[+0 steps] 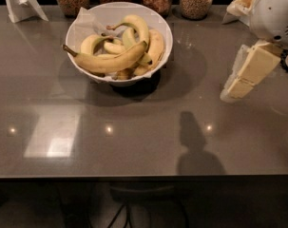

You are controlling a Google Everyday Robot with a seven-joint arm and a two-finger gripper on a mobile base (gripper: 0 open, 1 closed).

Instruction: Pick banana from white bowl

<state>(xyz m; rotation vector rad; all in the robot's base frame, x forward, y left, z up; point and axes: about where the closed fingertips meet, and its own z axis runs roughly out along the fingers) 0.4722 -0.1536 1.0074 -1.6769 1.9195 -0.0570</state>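
The grey table [134, 137] runs past the left and right edges. At 3 o'clock the white arm [276, 13] is cut off by the frame. The gripper [231, 91] hangs over bare tabletop, gripping nothing; it is parted wide. The white bowl [79, 27] sits well apart at its 10 o'clock. In it the banana [112, 61] lies across shorter bananas [139, 26]. Glass jars [196, 1] stand at 12 o'clock, tops cropped.

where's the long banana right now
In the camera view, upper left, the banana lies across the front of the white bowl, atop the other bananas; the pincer hangs far right.
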